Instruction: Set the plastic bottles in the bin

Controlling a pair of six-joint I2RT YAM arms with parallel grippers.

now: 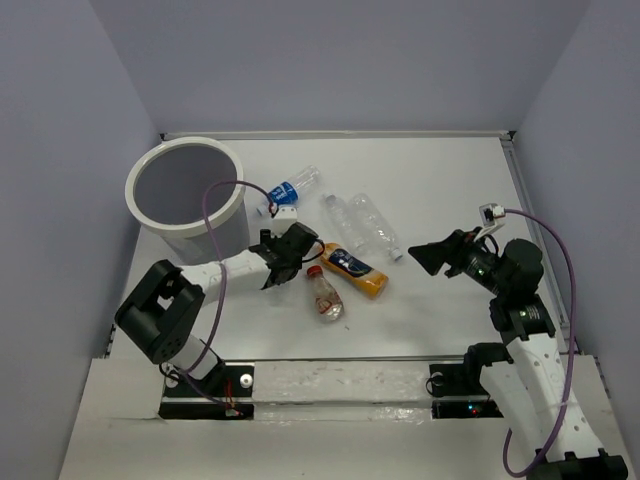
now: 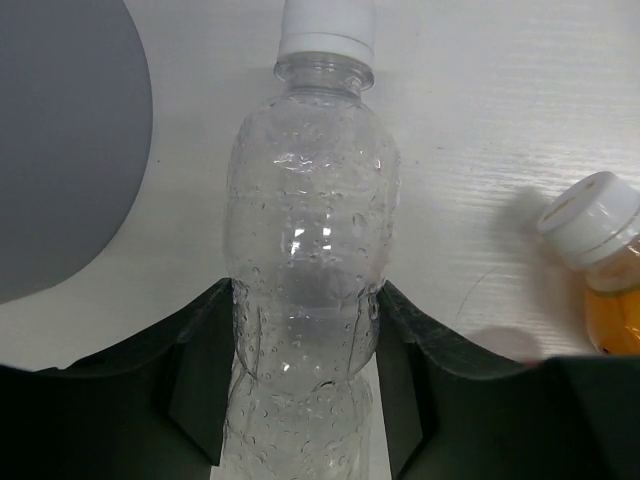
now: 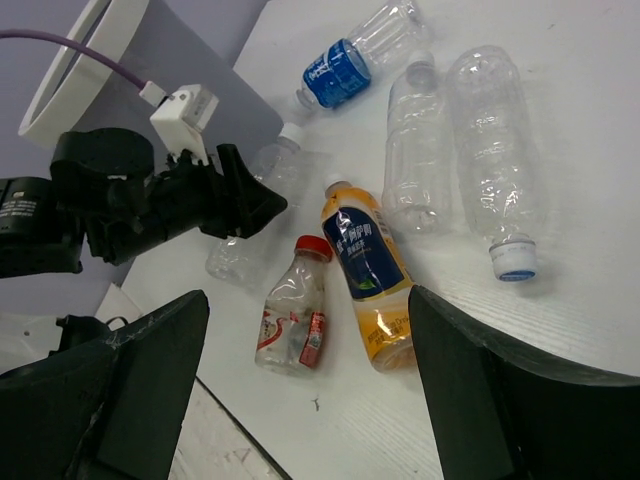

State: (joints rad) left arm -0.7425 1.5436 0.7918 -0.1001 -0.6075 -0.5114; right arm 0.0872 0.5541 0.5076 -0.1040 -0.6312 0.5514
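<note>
White table, lilac walls; left pincer pinches clear bottle, right pincer spread.

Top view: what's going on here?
Left pincer is closed on a clear bottle lying on the table beside the bin, not yet lifted. Right pincer hangs open and empty. Five other bottles lie loose: blue-label, two clear, orange, red-capped. None visible in the bin.
</note>
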